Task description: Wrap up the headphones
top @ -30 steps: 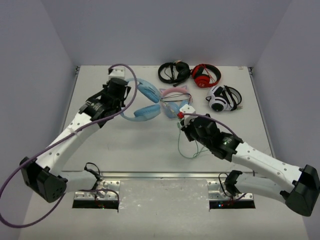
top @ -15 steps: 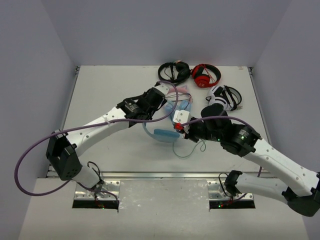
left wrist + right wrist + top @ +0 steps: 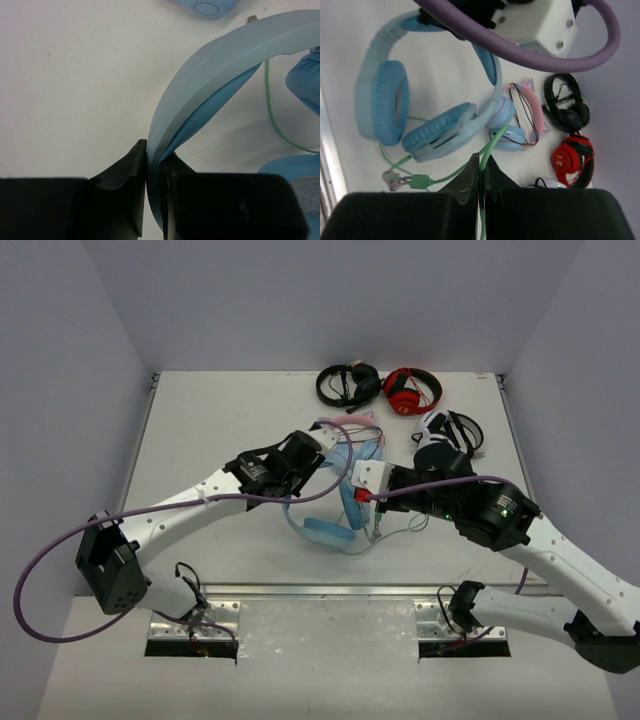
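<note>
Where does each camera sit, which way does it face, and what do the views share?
Top external: above and behind the arms, looking down on the table; left arm and right arm show.
Left wrist: on the left arm, looking down past the left gripper, shut on the headphones.
Right wrist: on the right arm, looking over the table past the right gripper, shut on the cable.
Shared: all three show the headphones.

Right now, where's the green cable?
In the right wrist view, the green cable sits bottom centre, pinched in the right gripper, just below the blue headphones.
</note>
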Available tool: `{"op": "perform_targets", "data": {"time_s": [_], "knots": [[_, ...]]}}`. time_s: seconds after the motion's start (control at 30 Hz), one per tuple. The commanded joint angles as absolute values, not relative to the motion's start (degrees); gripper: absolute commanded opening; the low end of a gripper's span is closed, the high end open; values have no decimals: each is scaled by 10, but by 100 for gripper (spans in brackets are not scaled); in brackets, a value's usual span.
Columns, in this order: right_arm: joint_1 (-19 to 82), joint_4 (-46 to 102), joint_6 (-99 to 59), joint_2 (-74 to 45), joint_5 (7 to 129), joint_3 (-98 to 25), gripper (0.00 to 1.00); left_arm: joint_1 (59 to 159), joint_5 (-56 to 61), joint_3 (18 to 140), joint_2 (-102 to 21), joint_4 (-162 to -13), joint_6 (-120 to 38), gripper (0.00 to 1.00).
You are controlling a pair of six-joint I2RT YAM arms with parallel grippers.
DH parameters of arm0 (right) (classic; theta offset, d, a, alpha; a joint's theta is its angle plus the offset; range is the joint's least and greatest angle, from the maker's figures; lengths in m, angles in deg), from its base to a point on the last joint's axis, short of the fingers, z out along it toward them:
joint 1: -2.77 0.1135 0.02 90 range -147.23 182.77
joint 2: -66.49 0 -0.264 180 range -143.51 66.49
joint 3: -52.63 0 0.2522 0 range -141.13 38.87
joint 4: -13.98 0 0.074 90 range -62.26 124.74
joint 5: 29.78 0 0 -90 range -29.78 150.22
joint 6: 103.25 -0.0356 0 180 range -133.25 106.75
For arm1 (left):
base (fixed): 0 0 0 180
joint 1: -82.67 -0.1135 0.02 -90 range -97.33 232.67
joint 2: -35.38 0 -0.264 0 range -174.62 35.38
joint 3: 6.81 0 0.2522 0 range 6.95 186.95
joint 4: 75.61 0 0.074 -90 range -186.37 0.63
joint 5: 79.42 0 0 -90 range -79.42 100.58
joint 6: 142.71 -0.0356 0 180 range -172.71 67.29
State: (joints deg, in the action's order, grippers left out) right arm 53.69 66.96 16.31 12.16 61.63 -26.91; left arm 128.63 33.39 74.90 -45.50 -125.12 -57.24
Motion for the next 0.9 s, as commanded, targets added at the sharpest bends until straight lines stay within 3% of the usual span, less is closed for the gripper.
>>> {"op": "perform_targets", "data": {"time_s": [0.0,0.1,0.23,0.47,0.87], "knots": [[539,649,216,92,483,-294,1,1302,288,752,-413,-1188,-573,0],[538,591,234,101,490,-275,1,1317,258,743,-401,-1180,-580,0],[539,484,252,154,584,-216,1,1336,254,736,-391,-1179,-585,0],[539,509,236,174,720,-233,1,1337,278,738,-383,-1171,-579,0],[538,494,189,103,644,-215,1,1337,281,729,-344,-1150,-562,0]]}}
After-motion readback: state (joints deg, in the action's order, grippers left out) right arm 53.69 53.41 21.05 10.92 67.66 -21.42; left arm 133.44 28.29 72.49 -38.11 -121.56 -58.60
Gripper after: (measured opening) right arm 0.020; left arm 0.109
